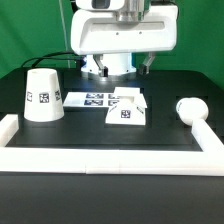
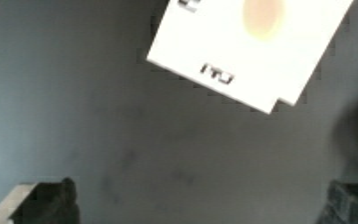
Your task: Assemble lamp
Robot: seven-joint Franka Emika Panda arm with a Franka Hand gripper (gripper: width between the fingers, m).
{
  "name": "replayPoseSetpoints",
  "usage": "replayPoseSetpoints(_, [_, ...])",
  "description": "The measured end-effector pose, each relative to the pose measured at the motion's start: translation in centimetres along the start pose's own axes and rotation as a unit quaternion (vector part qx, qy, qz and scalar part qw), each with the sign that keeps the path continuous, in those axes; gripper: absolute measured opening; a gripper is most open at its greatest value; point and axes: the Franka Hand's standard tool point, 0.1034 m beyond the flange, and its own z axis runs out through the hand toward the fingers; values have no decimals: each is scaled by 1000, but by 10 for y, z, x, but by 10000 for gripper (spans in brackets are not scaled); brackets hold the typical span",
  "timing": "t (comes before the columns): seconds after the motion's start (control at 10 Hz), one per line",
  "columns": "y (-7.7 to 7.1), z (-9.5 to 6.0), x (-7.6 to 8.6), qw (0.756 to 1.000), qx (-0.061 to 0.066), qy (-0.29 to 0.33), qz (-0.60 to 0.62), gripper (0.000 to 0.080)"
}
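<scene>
The white cone shade (image 1: 42,95) stands on the black table at the exterior view's left. The flat square base (image 1: 127,109) lies near the middle, and the round bulb on its short stem (image 1: 187,107) lies at the right. My gripper (image 2: 201,205) hangs high over the table, open and empty, with its two dark fingertips (image 2: 51,202) wide apart. In the wrist view the base (image 2: 247,50) lies well below and off to one side of the fingers. In the exterior view the hand (image 1: 128,12) is cut by the top edge.
The marker board (image 1: 92,99) lies flat between the shade and the base. A white raised border rail (image 1: 110,157) runs along the front and both sides of the table. The arm's white body (image 1: 120,40) stands at the back.
</scene>
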Motion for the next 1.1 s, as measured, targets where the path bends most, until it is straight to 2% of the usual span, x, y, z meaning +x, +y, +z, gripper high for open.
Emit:
replayPoseSetpoints(0.2, [-3, 10, -8, 1000, 3, 6, 14, 699])
replayPoseSetpoints(0.6, [-1, 10, -8, 1000, 6, 5, 22, 699])
replayPoseSetpoints(0.7, [3, 12, -13, 997, 17, 5, 70, 699])
replayPoseSetpoints(0.9, [-8, 19, -26, 988, 24, -8, 154, 699])
replayPoseSetpoints(1.1, [-15, 30, -30, 981, 40, -18, 192, 699])
